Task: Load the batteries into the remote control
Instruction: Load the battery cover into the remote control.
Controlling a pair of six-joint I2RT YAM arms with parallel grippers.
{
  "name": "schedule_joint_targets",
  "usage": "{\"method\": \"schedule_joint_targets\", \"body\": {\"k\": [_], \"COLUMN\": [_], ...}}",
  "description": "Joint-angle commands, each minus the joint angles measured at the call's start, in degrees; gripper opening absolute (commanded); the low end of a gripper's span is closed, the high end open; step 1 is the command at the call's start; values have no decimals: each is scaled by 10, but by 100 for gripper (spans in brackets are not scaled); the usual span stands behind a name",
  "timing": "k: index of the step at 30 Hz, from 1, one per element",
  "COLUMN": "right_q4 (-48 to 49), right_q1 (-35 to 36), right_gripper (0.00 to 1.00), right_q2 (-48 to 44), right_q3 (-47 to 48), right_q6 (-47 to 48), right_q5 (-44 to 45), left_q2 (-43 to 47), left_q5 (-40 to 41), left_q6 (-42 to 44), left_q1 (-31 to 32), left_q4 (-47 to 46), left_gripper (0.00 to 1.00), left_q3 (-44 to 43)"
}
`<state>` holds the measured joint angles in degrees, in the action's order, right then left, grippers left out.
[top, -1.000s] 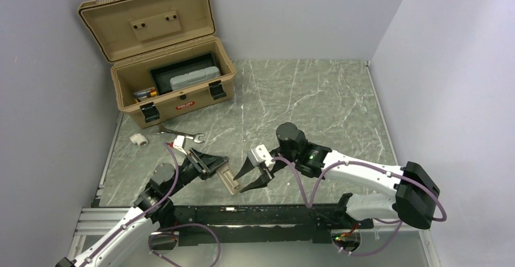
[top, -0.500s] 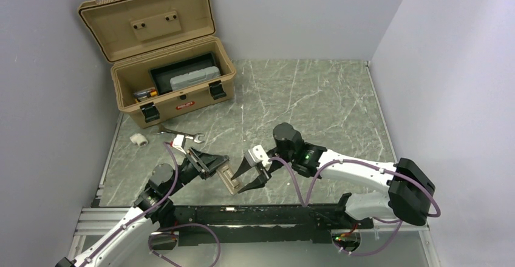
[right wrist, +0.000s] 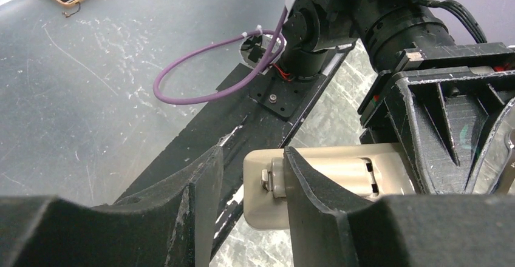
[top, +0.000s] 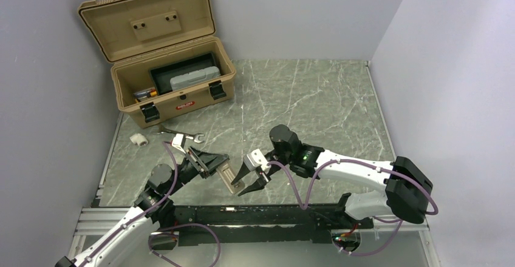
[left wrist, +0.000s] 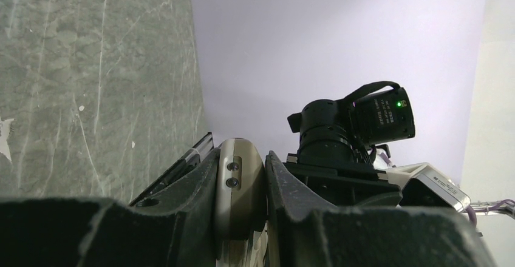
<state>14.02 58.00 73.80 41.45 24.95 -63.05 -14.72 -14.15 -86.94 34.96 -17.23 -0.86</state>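
The green marbled table (top: 316,97) lies beneath the remote control (top: 229,181), which is held tilted. Well behind the remote and to its left stands the tan toolbox (top: 176,100), lid up, with a grey case (top: 194,79) inside.

My right arm has barely moved over the last second. My right end effector (top: 240,185) was already by the remote before, and its spread fingers are still at the remote's lower end. It is released, with nothing seen gripped. In the right wrist view one finger covers part of that end, beside a recess with a metal contact.

My left end effector (top: 220,165) has not shifted and stays clenched on the remote's upper end, pressing on its broad front and back faces.

Between the remote and the toolbox lie a wrench (top: 182,135) and, farther left of the remote, a small white block (top: 139,138).
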Motion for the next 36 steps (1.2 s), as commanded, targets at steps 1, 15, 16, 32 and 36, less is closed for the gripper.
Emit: {"method": "schedule_joint_targets", "body": {"k": [1, 15, 16, 32, 36], "right_q4": [45, 80, 80, 103, 114], "right_q1": [4, 4, 4, 3, 4], "right_gripper": [43, 42, 41, 40, 39], "right_q2": [-3, 4, 4, 13, 16], "right_q3": [2, -7, -6, -9, -9], "right_q6": [10, -12, -11, -27, -30], "right_q5": [-6, 7, 8, -1, -2], "left_q2": [-5, 3, 4, 4, -2], "left_q5": [-10, -16, -16, -33, -38], "left_q6": [-23, -26, -27, -26, -27], "left_q1": [-1, -1, -1, -1, -1], "left_q4": [-56, -63, -63, -100, -118], "left_gripper": [0, 0, 0, 0, 0], "left_q3": [2, 0, 0, -7, -8]}}
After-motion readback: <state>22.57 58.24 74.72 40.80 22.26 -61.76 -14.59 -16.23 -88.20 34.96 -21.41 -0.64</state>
